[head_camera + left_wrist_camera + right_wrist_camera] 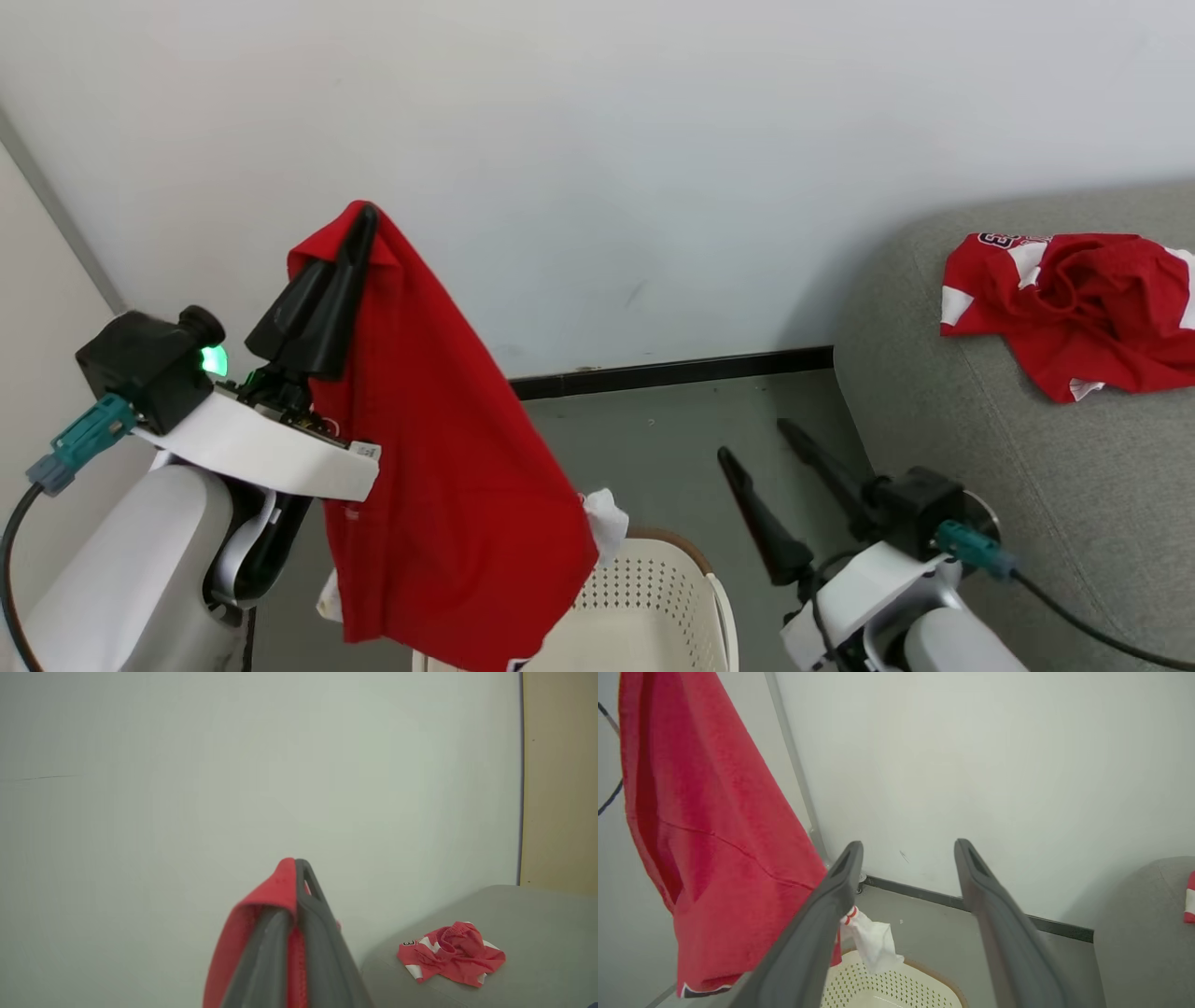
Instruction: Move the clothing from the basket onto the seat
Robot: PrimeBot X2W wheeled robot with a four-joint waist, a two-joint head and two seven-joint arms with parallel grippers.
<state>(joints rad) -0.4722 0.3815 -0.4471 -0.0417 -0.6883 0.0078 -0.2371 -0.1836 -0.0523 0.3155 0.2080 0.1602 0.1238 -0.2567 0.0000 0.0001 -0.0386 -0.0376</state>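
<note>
My left gripper is shut on the top edge of a red piece of clothing, which hangs down over the cream basket. In the left wrist view, red fabric folds over the closed gripper. To the right of the basket my right gripper stands open and holds nothing; its fingers spread wide in the right wrist view, beside the hanging clothing and above the basket. A second crumpled red-and-white garment lies on the grey seat, and that garment shows on the seat too.
A pale wall with a dark skirting strip stands right behind the basket. Grey floor lies between basket and wall. A white bit of cloth pokes out from behind the hanging garment.
</note>
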